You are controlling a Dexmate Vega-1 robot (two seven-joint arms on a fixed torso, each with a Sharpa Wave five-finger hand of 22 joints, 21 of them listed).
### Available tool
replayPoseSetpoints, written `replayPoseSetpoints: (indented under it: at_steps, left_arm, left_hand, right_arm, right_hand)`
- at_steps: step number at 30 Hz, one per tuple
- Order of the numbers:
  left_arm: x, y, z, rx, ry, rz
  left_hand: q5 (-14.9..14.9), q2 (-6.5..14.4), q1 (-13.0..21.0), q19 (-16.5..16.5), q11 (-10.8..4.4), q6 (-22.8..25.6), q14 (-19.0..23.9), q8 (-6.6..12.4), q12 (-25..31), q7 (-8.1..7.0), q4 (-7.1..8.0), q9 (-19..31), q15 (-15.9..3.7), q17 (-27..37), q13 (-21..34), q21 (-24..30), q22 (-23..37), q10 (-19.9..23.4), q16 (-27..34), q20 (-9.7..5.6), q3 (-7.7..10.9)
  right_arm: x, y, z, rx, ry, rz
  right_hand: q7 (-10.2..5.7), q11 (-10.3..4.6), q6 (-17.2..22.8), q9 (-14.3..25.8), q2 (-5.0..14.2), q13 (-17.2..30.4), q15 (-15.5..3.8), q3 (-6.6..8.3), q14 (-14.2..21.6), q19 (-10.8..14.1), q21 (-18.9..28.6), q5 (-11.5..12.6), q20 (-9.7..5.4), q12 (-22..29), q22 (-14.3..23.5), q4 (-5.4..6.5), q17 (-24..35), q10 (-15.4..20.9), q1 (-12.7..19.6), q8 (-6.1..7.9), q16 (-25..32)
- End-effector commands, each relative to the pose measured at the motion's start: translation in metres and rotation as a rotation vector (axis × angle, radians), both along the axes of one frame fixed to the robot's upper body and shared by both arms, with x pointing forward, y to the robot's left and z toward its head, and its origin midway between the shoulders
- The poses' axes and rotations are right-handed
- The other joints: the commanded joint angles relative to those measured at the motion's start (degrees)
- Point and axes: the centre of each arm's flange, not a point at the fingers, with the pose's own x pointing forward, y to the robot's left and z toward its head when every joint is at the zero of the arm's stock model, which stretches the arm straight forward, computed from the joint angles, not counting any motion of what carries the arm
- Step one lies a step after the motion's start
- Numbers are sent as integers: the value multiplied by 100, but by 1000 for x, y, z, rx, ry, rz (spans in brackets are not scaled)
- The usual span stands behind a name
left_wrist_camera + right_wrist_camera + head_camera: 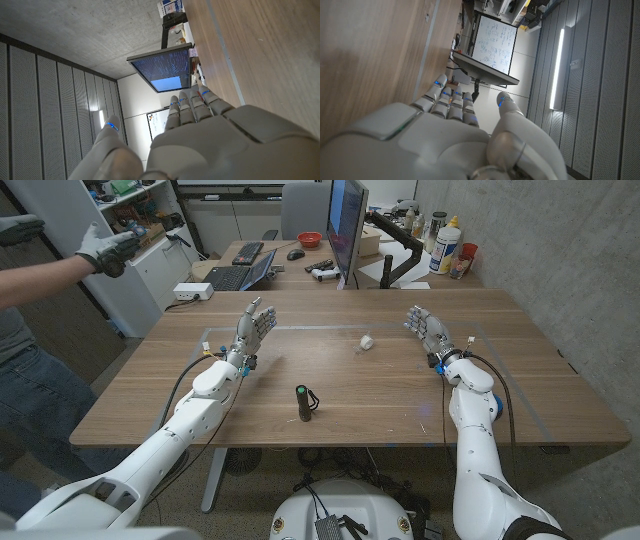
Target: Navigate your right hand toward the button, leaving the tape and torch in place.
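Arms: white smooth shells, black cables looped near each wrist. Left robot hand and right robot hand: grey segmented fingers, small blue fingertip lights.

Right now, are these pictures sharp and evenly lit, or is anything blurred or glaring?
Head view: sharp, soft even light, the torch crisp. Left wrist view: the left hand close and soft. Right wrist view: a ceiling light strip glares; the right hand looms blurry.

Left hand raised, fingers apart; right hand raised, fingers apart, holding nothing
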Motion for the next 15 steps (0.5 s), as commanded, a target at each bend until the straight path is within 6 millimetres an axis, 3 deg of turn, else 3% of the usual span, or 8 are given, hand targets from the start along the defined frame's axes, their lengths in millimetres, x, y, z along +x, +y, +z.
replayPoseSetpoints:
  at_steps: [1,15]
  left_arm:
    - [-1,1,-2,5,2,-6]
    - [-3,-2,-1,26,1,-9]
  left_hand:
    - [25,-6,9,30,-1,40,17,29,32,-25,-2,19,7,17,18,-14,30,58,20,-325,-11]
    - [44,2,12,35,-8,33,14,26,28,-30,-2,19,4,18,18,-23,32,54,20,-324,-44]
  right_arm:
    - [-2,2,3,-7,-5,-1]
    - [-6,2,4,-19,-7,-5]
  right_hand:
    - [1,-9,28,26,41,18,-22,-11,48,41,-16,19,-314,-9,24,-11,15,62,8,39,19]
    - [-20,-23,45,26,54,18,-17,-28,58,32,-51,27,-306,-13,25,-16,15,72,16,44,20]
